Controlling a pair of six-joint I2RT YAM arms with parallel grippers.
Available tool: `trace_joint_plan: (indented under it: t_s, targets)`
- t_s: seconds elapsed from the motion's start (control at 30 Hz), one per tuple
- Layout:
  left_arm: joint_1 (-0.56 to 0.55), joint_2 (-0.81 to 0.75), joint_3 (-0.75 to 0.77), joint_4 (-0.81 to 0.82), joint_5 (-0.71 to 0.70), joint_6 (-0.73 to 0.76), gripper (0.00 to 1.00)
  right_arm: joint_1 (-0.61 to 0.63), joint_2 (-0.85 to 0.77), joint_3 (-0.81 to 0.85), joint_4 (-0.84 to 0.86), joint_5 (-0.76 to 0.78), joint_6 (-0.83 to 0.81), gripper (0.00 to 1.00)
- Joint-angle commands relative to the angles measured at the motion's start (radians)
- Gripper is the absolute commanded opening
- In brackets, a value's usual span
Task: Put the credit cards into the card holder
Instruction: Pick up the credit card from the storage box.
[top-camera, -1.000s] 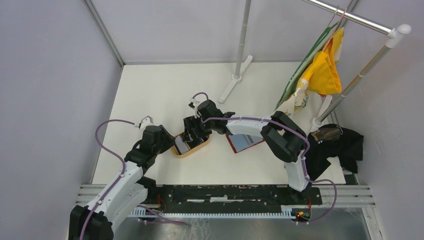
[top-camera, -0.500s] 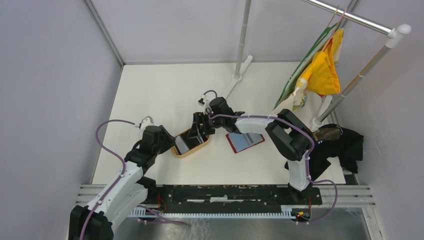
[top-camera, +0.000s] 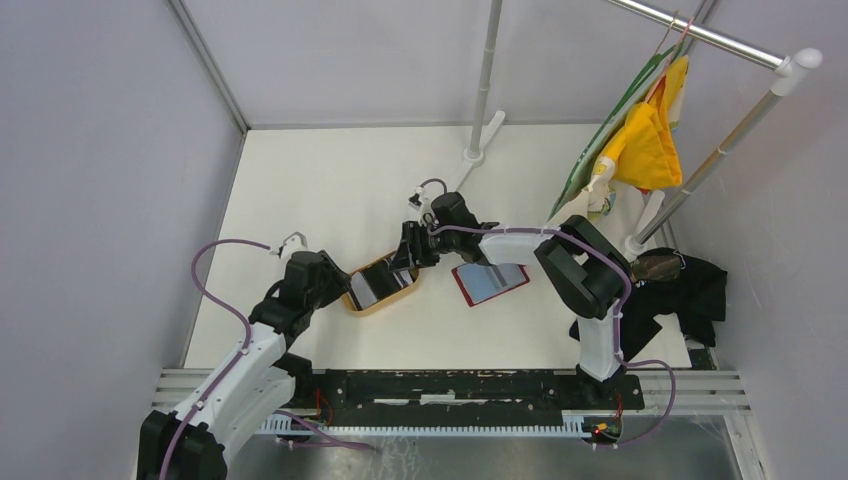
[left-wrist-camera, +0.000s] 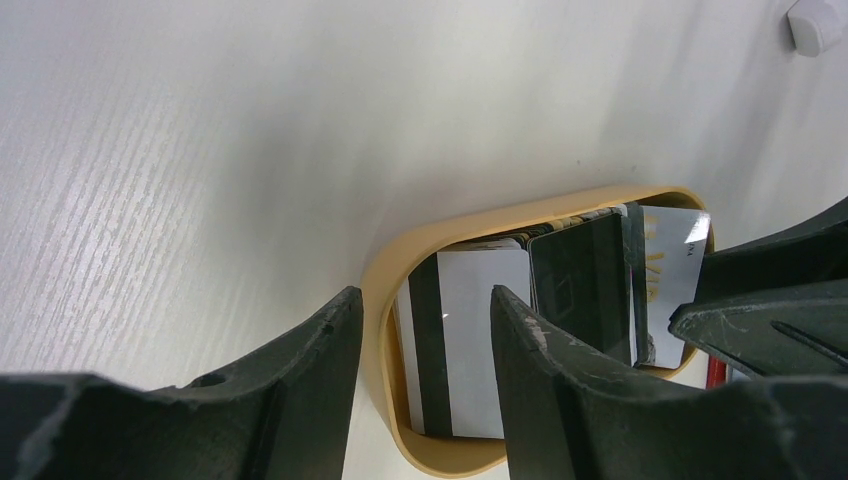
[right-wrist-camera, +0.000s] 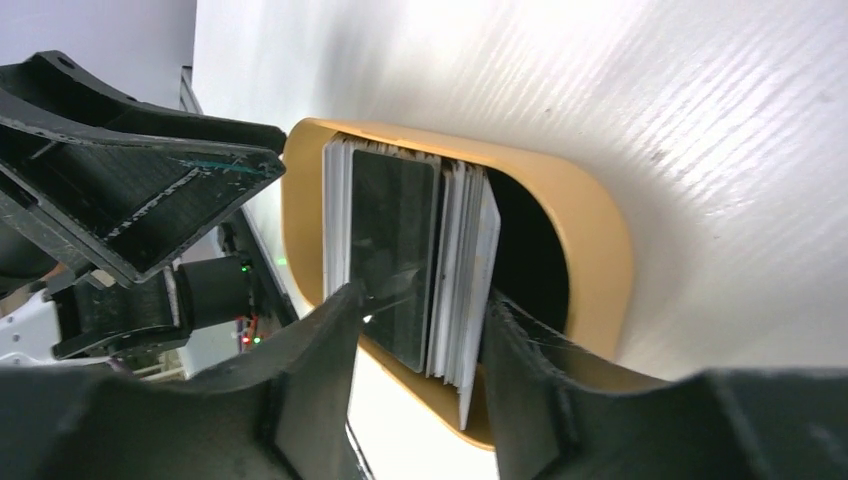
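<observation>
From where I stood, the change was all on the right side. The right gripper (right-wrist-camera: 424, 310) had been wide and hovering over the middle of the wooden tray (left-wrist-camera: 380, 300) a second before. It had since swung out to the tray's far end and drawn its jaws in to a middling gap around the credit cards (right-wrist-camera: 395, 250). The cards stood on edge in the tray as a stack, a black one facing outward and pale ones behind it. As far as I could judge, the jaws were still closing around the cards, with no firm grip yet. The left gripper (left-wrist-camera: 420, 293) had not altered. Its jaws stood part-way apart astride the tray's near rim (steadying it, I supposed), with a clear gap showing and nothing visibly pinched. With the arm moved aside, the card holder (top-camera: 490, 282) now lay fully in view. It was open and flat on the table (top-camera: 320, 180) just to the right of the tray, and no card was in it yet. I took this for the pick-up, with the carry to the card holder and the insertion still to come.
</observation>
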Motion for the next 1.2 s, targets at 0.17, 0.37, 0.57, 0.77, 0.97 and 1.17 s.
trace_joint_plan:
  t_s: [0.17,0.37,0.57,0.77,0.97,1.17]
  targets:
    - [0.003,-0.010,0.014,0.035,0.010,-0.005,0.56,-0.007,-0.054,0.029,-0.077,0.128,-0.113,0.30]
    - [0.002,-0.018,0.017,0.033,0.014,-0.002,0.56,-0.013,-0.066,0.041,-0.123,0.207,-0.170,0.10]
    - [0.003,-0.052,0.025,0.024,0.015,-0.001,0.57,-0.028,-0.122,0.037,-0.135,0.247,-0.226,0.04]
    - [0.003,-0.110,0.041,0.008,0.019,0.006,0.60,-0.035,-0.175,0.032,-0.135,0.248,-0.265,0.01]
    - [0.003,-0.191,0.032,0.090,0.151,0.057,0.78,-0.078,-0.261,-0.006,-0.072,0.081,-0.336,0.00]
    - [0.002,-0.228,-0.060,0.486,0.506,0.043,0.91,-0.175,-0.357,-0.161,0.267,-0.324,-0.278,0.00]
